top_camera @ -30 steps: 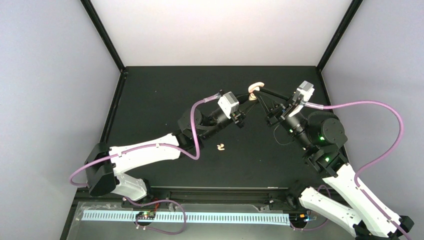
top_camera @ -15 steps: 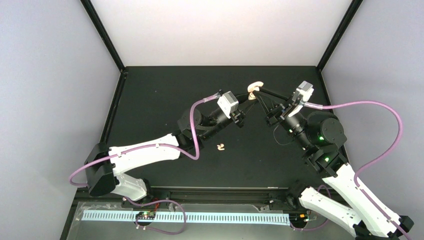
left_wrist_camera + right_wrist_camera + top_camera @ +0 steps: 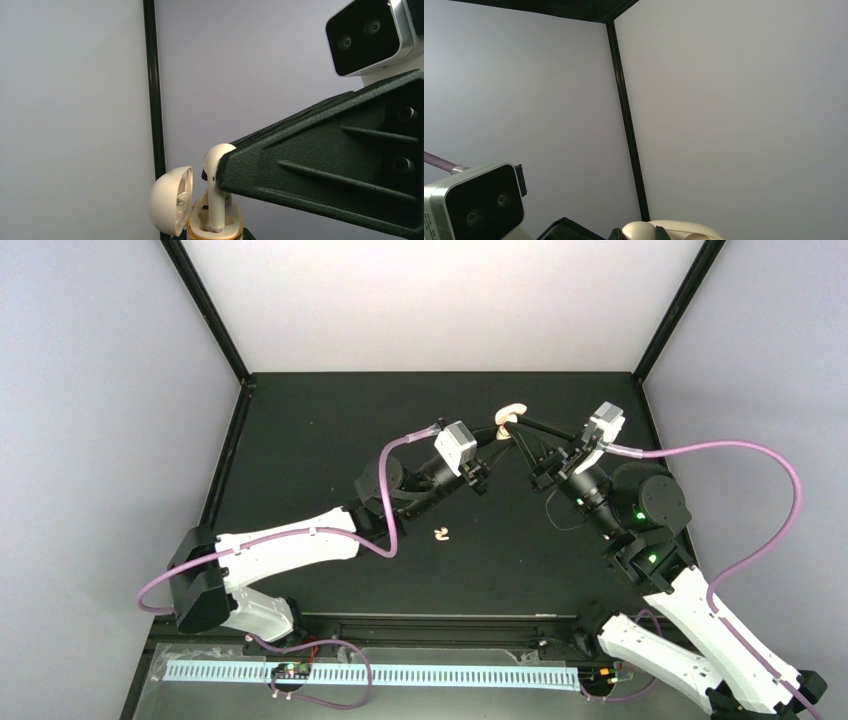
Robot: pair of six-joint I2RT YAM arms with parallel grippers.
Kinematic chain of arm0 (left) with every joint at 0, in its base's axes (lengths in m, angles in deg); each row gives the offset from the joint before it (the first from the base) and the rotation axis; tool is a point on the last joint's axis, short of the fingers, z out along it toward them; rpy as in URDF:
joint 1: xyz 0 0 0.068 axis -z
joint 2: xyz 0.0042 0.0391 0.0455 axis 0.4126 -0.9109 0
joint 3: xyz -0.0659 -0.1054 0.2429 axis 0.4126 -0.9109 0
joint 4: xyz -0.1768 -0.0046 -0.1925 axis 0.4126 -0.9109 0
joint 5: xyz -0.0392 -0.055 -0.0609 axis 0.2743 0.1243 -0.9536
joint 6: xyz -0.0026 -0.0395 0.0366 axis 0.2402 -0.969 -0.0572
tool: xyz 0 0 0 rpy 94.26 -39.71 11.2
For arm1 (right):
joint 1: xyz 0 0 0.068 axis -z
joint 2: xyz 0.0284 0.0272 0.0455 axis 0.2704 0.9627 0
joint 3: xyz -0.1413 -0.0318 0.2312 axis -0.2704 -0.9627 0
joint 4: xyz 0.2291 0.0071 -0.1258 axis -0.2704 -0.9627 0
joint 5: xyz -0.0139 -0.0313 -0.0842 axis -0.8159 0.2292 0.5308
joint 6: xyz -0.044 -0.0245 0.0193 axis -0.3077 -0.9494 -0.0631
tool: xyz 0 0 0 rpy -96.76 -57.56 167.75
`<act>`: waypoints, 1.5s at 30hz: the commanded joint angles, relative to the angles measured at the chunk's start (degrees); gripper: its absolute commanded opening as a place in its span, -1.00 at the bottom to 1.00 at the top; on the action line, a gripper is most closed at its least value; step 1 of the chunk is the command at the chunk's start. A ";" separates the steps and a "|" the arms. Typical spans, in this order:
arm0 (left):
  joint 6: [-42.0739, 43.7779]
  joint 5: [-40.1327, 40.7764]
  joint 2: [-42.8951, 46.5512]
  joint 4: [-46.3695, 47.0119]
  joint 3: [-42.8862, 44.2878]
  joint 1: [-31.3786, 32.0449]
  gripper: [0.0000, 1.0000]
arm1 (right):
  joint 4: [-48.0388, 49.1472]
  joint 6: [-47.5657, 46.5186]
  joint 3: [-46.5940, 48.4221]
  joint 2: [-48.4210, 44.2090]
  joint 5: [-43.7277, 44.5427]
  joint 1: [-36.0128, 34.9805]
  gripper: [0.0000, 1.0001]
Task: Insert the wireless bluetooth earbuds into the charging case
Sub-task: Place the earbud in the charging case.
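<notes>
left arm: stretched from the near left corner on a diagonal to the far middle of the table (image 3: 300, 430), wrist tipped up so its cam mostly stares at walls

left gripper (image 3: 499, 438): clamped on the charging case (image 3: 215, 231), grabbing it low, below what my wrist cam catches. The case sits upright with its lid (image 3: 170, 200) swung open to the left.

right arm: comes in from the near right, folded at the elbow, then pokes left to the same spot, so my two tips meet nose to nose

right gripper (image 3: 514, 430): pinched narrow on one earbud (image 3: 215, 195). Only one of its fingers (image 3: 325, 170) shows in the left wrist view, a big black ribbed wedge covering the right side of the bud's head.

earbud: stem straight down into the open case, round head sticking up above the rim. Which slot, honestly can't tell.

loose earbuds (image 3: 441, 534): tiny pale bits lying on the table, nearer than the grippers, between my two arms and well apart from the case. Too small to count for sure.

in the way: that right finger eats most of the right half of the left wrist view, with the right wrist camera (image 3: 370, 40) above it. In the right wrist view only the tops of the bud and case peek over the bottom edge, with the left wrist camera (image 3: 474, 207) at lower left.

backdrop: black corner post (image 3: 152, 100) between pale walls
</notes>
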 commanded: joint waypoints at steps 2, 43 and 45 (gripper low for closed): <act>-1.09 0.77 2.15 0.70 3.07 0.37 -0.97 | 0.17 -0.36 -0.41 0.19 1.12 -0.16 -0.81; -2.36 0.43 3.64 1.69 4.83 0.28 -0.97 | -1.94 -0.53 -1.18 -1.13 0.82 -0.15 -0.81; -2.48 0.32 3.55 1.67 4.66 0.28 -0.97 | -1.90 -0.53 -1.11 -1.20 0.83 -0.16 -0.81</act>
